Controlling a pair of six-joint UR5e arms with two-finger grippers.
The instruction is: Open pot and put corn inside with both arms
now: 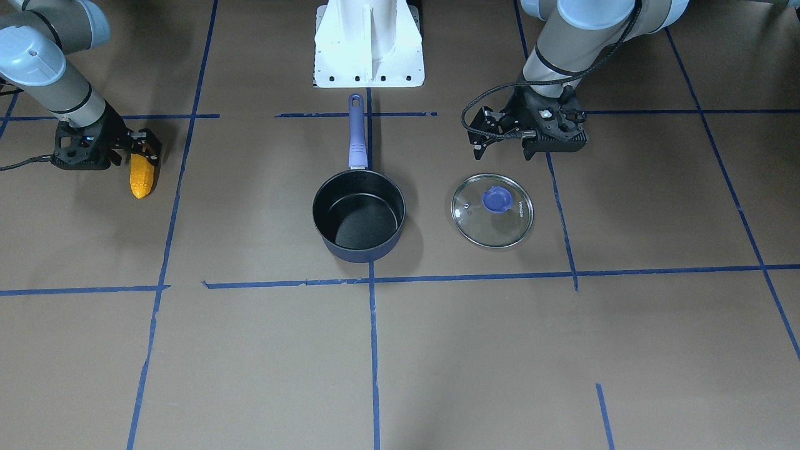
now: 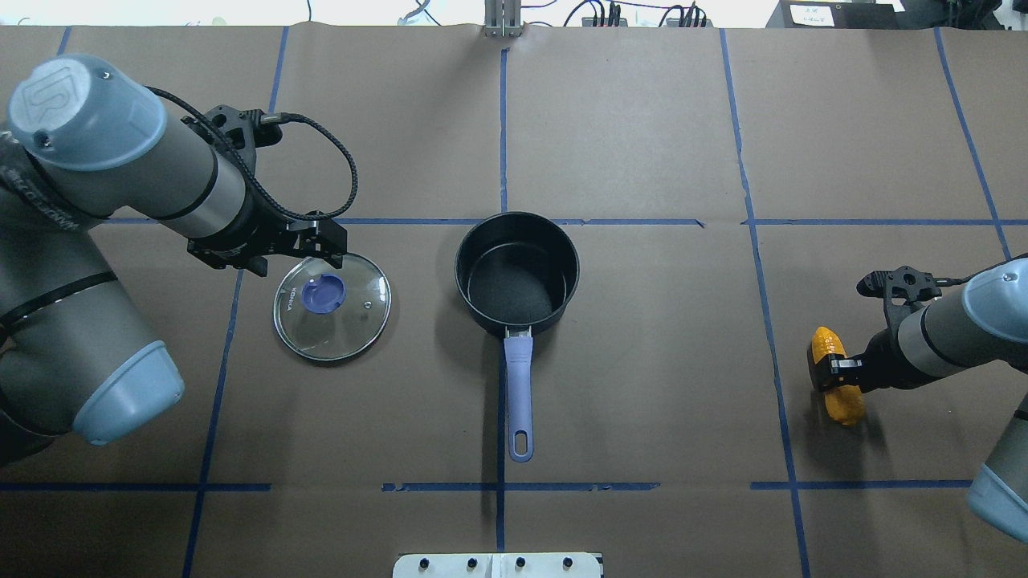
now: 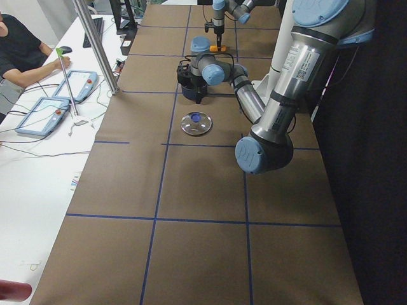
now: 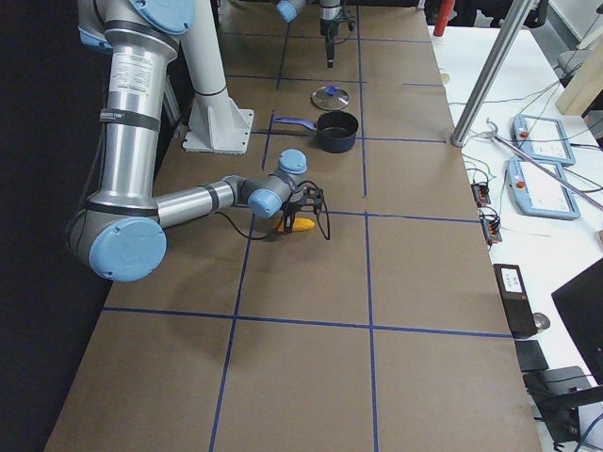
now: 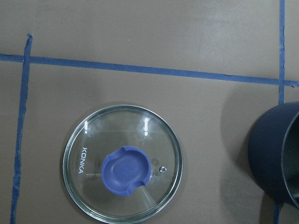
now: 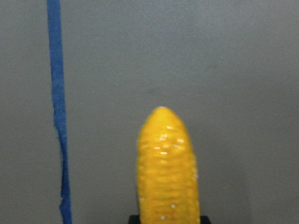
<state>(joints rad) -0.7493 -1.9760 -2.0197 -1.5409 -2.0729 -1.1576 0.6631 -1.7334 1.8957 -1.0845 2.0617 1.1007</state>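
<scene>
The pot stands open and empty at the table's middle, its periwinkle handle pointing toward the robot's base. The round glass lid lies flat on the table to the pot's left and shows in the left wrist view. My left gripper hovers by the lid's far edge, apart from it, and looks open and empty. The corn is at the table's right side, resting on the surface. My right gripper is closing on the corn, which also shows in the right wrist view.
The white pedestal stands at the robot's side, behind the pot handle. Blue tape lines cross the brown table cover. A side table with tablets, a metal pole and a seated person are beyond the table's far edge.
</scene>
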